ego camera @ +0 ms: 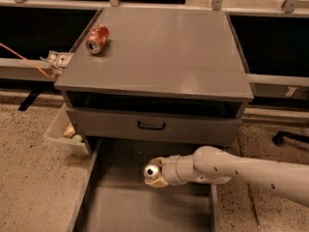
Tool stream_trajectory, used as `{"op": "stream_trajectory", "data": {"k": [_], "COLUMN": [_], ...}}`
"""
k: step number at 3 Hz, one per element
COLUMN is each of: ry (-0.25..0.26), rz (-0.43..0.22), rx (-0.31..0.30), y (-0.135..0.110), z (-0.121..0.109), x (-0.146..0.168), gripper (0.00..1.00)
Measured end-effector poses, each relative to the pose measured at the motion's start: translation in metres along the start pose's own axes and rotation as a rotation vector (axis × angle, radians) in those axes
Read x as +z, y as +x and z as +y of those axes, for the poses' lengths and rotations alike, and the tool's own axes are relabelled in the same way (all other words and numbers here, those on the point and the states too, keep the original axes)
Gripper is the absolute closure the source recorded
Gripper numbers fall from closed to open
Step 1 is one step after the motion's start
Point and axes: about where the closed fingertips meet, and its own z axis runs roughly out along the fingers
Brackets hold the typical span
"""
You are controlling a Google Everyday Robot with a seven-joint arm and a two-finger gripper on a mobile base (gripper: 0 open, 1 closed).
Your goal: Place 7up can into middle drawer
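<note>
The 7up can (152, 170) shows mostly its silver top, facing the camera. My gripper (154, 176) reaches in from the right on a white arm and is shut on the can. It holds the can over the back part of the open middle drawer (130, 209), a wide shallow grey box with a bare floor. The can sits just below the closed drawer front. Whether the can touches the drawer floor cannot be told.
A grey cabinet top (164, 47) carries a crushed red can (97, 37) at its back left. Below it is a closed drawer front with a black handle (151, 125). A white bin (63, 132) stands on the speckled floor at the left. A chair caster (277, 139) is at the right.
</note>
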Motion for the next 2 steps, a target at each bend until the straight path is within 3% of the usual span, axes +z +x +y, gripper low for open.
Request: {"op": "stream_trajectory", "data": {"k": [2], "ry": [-0.016], "rz": [-0.029], "rx": [0.039], "y": [0.033], "z": [0.008], "x": [0.026], "gripper": [1.00]}}
